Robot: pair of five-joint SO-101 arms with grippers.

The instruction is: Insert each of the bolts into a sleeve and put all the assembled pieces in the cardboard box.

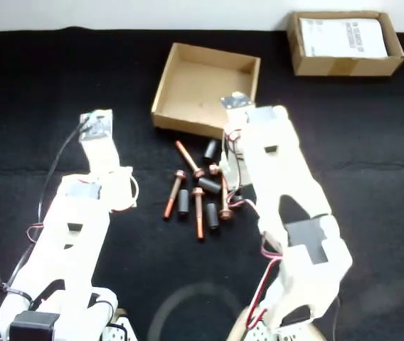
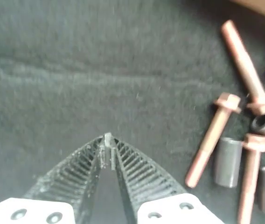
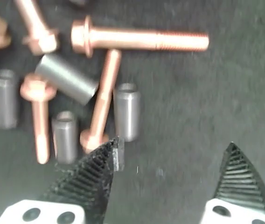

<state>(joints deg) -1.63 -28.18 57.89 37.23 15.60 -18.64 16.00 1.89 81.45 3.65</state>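
With jaws clenched empty on left gripper (image 2: 108,140) and spread on right gripper (image 3: 172,144), found bolts (image 1: 199,213) and sleeves (image 1: 183,202) unjoined mid-frame, box (image 1: 202,92) empty.

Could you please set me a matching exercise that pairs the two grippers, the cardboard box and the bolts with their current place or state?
Things:
1. left gripper
2. right gripper
3. cardboard box
4. bolts

Places or states:
A. fingers open, above the bolts
B. lying loose among sleeves on the black cloth
C. fingers shut, off to the side of the bolts
D. standing beyond the bolts, top open

Pairs: 1-C; 2-A; 3-D; 4-B.
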